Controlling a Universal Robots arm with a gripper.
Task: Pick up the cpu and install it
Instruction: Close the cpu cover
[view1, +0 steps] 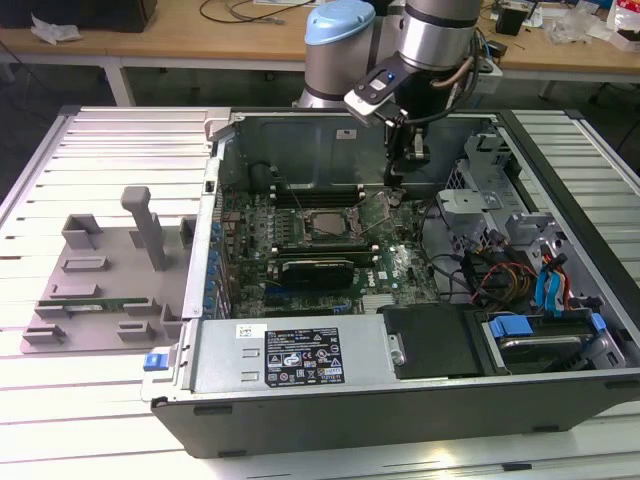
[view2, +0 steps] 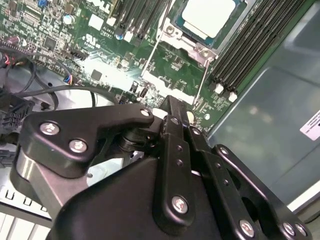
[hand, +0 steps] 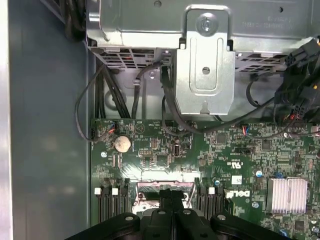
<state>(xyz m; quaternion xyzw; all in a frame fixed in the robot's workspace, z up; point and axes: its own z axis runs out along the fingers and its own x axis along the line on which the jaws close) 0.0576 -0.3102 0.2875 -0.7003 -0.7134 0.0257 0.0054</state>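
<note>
**A:** Where does the cpu sit at this moment?

**B:** Look at the second wrist view. Your cpu (view2: 207, 17) lies flat in its socket on the motherboard (hand: 200, 150), silvery top plate facing up, inside the open computer case (view1: 400, 395). Rows of black memory slots (view2: 250, 40) run along the socket's sides.

**A:** And the gripper?

**B:** Your gripper (hand: 172, 194) hangs down inside the case, low over the board. It is near the socket but apart from the cpu itself. The hinged socket frame (view1: 378, 212) stands tilted up, clear of the chip, and your fingertips are right at its free end.

**A:** Are the fingers open or closed?

**B:** In both wrist views you see the two fingers pressed together with no real gap between them, and the cpu is not in their hold. (Whether they touch the frame's edge or hover just off it, I cannot tell.)

**A:** What else is around?

**B:** In the first wrist view you have a round coin cell (hand: 122, 144) on the board and a finned heatsink (hand: 289, 194) further along it. On the table, at the exterior view's left of the case, rests a grey fixture tray (view1: 100, 290), well apart from your arm.
</note>
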